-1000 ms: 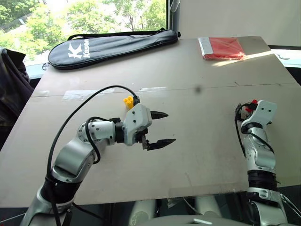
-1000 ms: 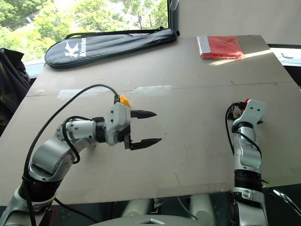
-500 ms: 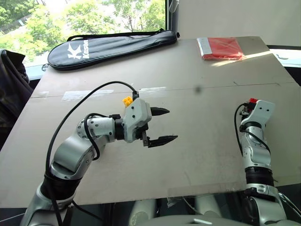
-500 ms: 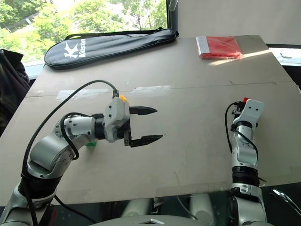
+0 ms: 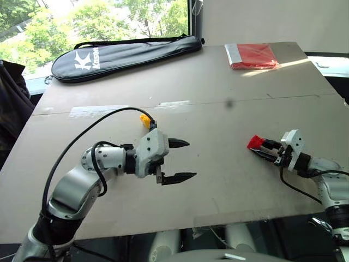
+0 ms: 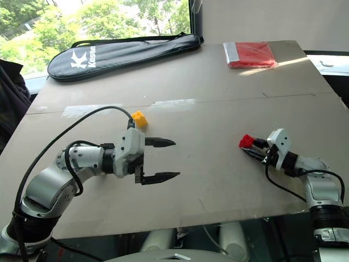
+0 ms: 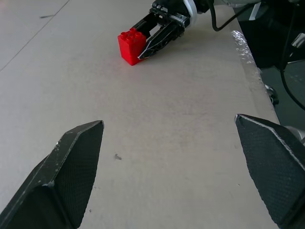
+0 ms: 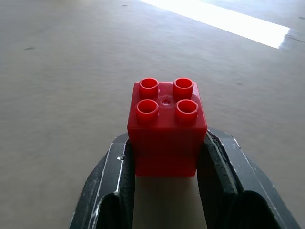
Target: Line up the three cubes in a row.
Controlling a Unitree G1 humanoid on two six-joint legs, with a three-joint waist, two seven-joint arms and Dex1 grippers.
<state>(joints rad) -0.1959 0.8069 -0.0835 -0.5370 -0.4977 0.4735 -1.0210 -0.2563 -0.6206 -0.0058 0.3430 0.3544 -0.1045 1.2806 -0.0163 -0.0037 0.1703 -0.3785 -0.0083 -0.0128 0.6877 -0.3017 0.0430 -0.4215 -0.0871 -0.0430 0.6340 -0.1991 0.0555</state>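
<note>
Left tool (image 5: 175, 160) wide, empty, hovering mid-tabletop (image 5: 218, 120). Right tool (image 5: 267, 151), upright a second ago, now laid low, clamped on red cube (image 5: 254, 142) at tabletop. Yellow cube (image 6: 139, 118) beyond left wrist. Green cube unseen. Row not started.

We see a tan table (image 5: 229, 71) bearing a black racket case (image 5: 125, 53) and a flat red packet (image 5: 252, 55) along its far edge, a yellow cube (image 6: 139, 118) mid-table, and a red cube (image 5: 254, 143), seemingly resting on it.
</note>
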